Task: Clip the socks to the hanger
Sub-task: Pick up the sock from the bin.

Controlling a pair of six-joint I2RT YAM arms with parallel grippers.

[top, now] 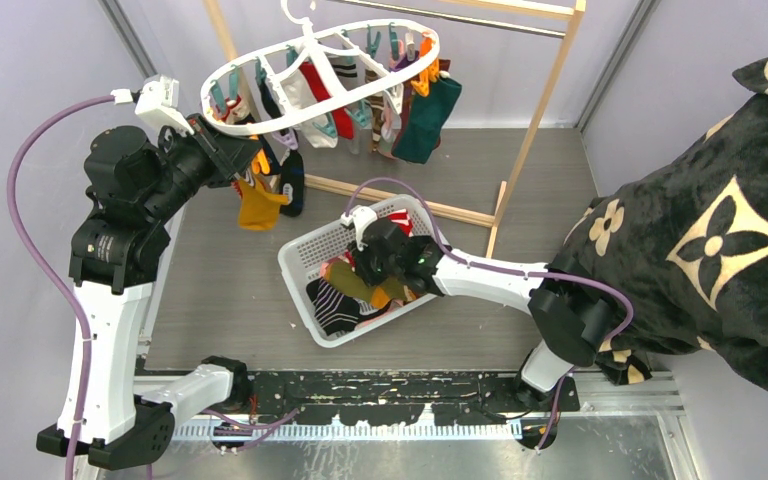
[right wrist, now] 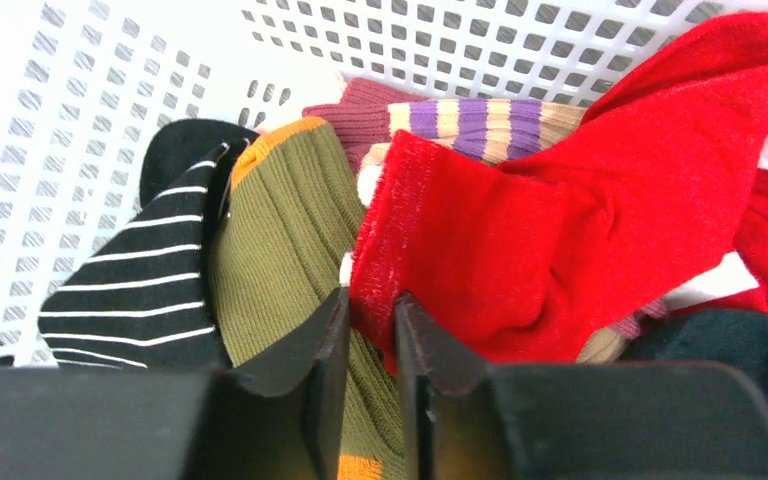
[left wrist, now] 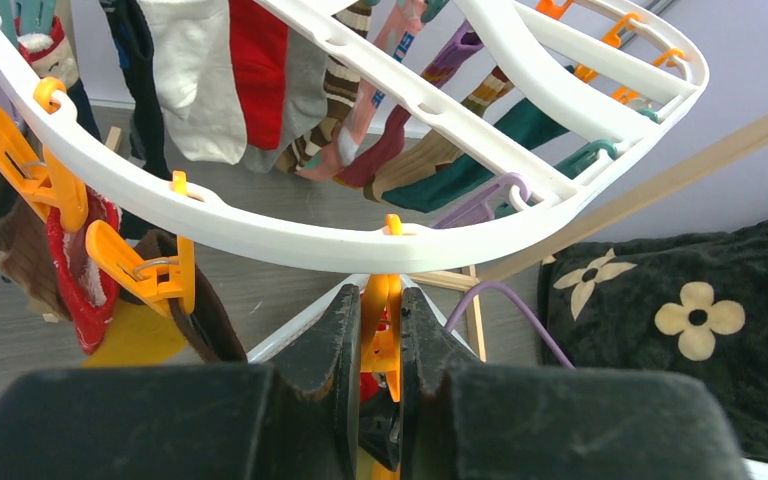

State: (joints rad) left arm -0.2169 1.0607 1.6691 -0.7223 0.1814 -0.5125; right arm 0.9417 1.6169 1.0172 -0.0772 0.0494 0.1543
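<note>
The white oval hanger (top: 305,113) hangs at the back with several socks clipped on it, among them a teal sock (top: 425,115) and a mustard sock (top: 257,205). My left gripper (top: 245,160) is under the ring's near-left rim (left wrist: 290,235), shut (left wrist: 380,310) on an orange peg (left wrist: 385,335). My right gripper (top: 365,265) is down in the white mesh basket (top: 305,250), closing (right wrist: 371,310) on the edge of a red sock (right wrist: 580,200). An olive sock (right wrist: 280,230) and a black-and-white striped sock (right wrist: 130,290) lie beside it.
The light wooden rack frame (top: 540,110) stands behind and to the right of the basket. A big black plush blanket with beige flowers (top: 720,230) fills the right side. More orange pegs (left wrist: 145,270) hold socks on the left of the ring.
</note>
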